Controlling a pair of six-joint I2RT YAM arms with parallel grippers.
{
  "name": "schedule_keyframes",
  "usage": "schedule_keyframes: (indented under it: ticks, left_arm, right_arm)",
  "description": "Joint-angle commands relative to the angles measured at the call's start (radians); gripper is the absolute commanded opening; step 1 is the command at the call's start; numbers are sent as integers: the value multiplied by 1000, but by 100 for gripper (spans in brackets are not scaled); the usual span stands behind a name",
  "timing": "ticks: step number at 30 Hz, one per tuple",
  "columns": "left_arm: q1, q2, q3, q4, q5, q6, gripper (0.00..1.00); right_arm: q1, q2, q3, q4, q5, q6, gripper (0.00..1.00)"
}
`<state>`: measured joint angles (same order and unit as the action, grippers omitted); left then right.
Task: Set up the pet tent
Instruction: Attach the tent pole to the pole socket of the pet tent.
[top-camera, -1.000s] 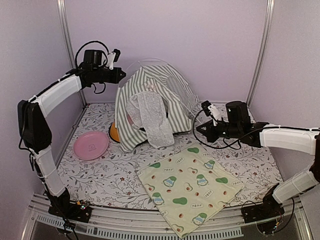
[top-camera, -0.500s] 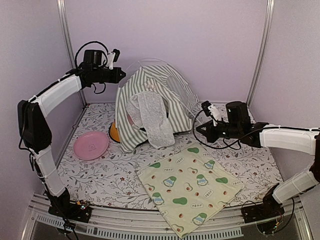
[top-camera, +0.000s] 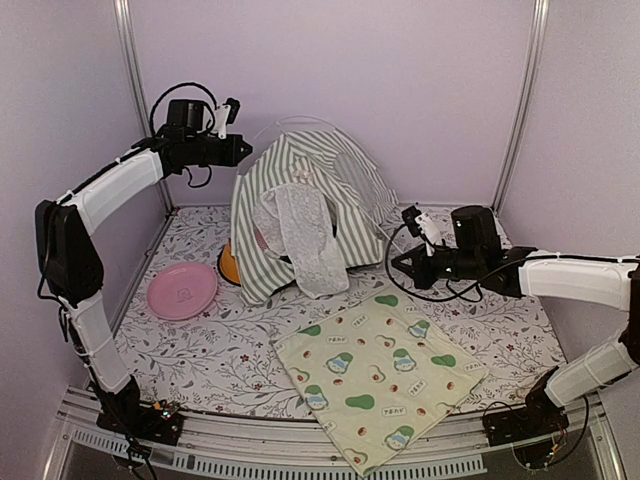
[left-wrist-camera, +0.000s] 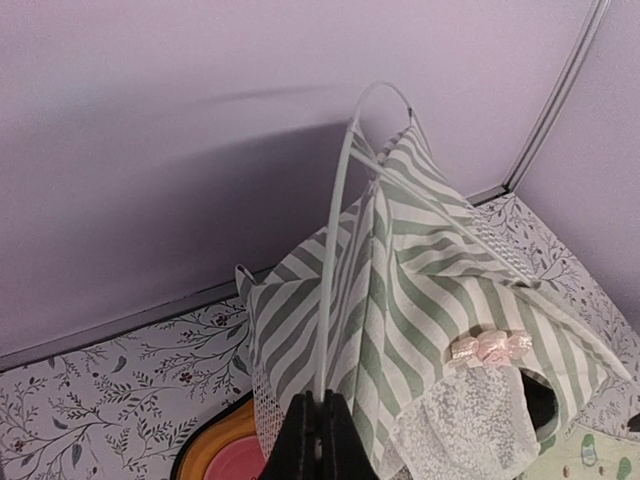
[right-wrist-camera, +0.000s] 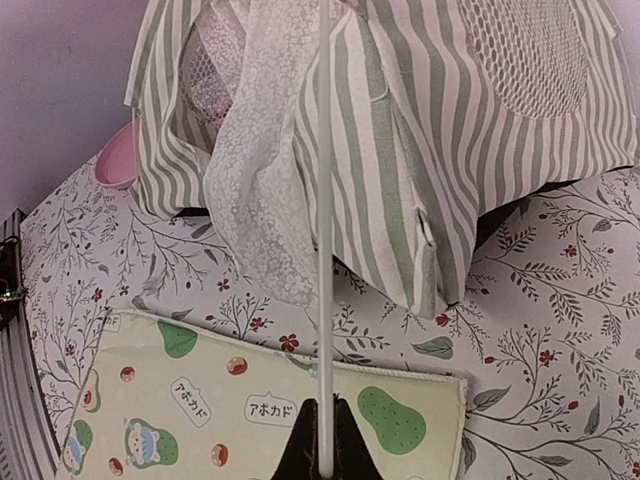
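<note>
The pet tent (top-camera: 300, 205), sage-green and white striped, stands half-raised at the back of the table, its lace curtain (top-camera: 305, 240) hanging in front. A thin white pole (top-camera: 300, 122) arcs over its top. My left gripper (top-camera: 243, 148) is high at the tent's upper left, shut on one end of a pole (left-wrist-camera: 335, 250). My right gripper (top-camera: 397, 262) is lower at the tent's right, well above the table, shut on a pole (right-wrist-camera: 324, 200) end. The left wrist view shows the left gripper (left-wrist-camera: 322, 402) pinching the pole above the striped fabric (left-wrist-camera: 430, 290). The right gripper (right-wrist-camera: 323, 408) hangs over the mat's edge.
A pale yellow avocado-print mat (top-camera: 375, 375) lies in front of the tent, toward the near edge. A pink plate (top-camera: 182, 290) sits at the left. An orange pet bowl (top-camera: 228, 265) is partly under the tent's left side. Purple walls close the back and sides.
The right arm has edged slightly left toward the tent with the pole in its grip. The left arm and the tent look unchanged.
</note>
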<state>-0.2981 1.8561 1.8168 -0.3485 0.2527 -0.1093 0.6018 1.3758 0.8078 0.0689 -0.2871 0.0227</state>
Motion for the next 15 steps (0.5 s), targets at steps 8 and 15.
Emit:
schedule_keyframes:
  ticks: [8,15]
  left_arm:
    - [-23,-86,-101,51,42,-41,0]
    - [-79,-198,-238,77,64,-56,0]
  right_arm:
    - [28,-75,-18,50,57,-3,56]
    - [61,44,186,80,94,-99,76]
